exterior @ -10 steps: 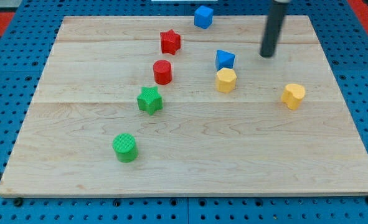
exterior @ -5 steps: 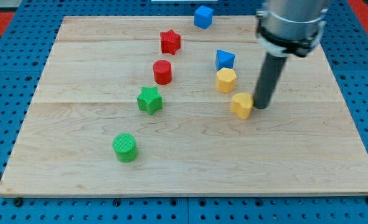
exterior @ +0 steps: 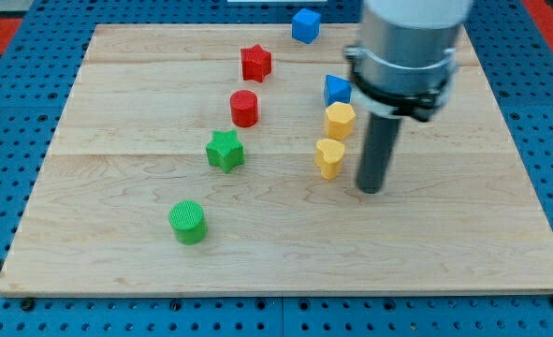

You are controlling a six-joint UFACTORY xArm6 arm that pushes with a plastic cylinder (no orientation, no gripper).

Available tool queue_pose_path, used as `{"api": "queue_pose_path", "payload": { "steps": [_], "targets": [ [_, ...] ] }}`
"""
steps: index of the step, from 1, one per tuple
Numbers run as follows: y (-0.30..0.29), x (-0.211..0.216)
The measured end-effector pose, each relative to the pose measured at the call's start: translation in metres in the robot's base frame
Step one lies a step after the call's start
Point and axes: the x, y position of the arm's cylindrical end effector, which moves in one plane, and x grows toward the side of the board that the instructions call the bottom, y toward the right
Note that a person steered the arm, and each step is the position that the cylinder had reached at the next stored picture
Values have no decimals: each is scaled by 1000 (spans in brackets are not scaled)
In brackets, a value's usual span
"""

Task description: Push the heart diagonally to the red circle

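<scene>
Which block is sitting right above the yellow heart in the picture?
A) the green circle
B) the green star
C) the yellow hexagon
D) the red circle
C: the yellow hexagon sits just toward the view's top of the yellow heart, while my tip stands to the heart's right and slightly lower, and the red circle is farther off to the upper left.

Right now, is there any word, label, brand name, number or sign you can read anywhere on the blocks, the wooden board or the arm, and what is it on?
None: no readable text shows anywhere.
Wooden board: bare grain only.
Yellow heart block, red cylinder block and the other coloured blocks: plain faces.
Grey arm housing and dark rod down to my tip, which sits right of the heart: no markings visible.
</scene>
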Motion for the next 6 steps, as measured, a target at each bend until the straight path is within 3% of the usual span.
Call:
{"api": "queue_pose_path", "payload": {
  "steps": [1, 2, 4, 6],
  "targets": [
    [86, -57],
    [117, -147],
    [5, -251],
    [-133, -243]
  ]
}}
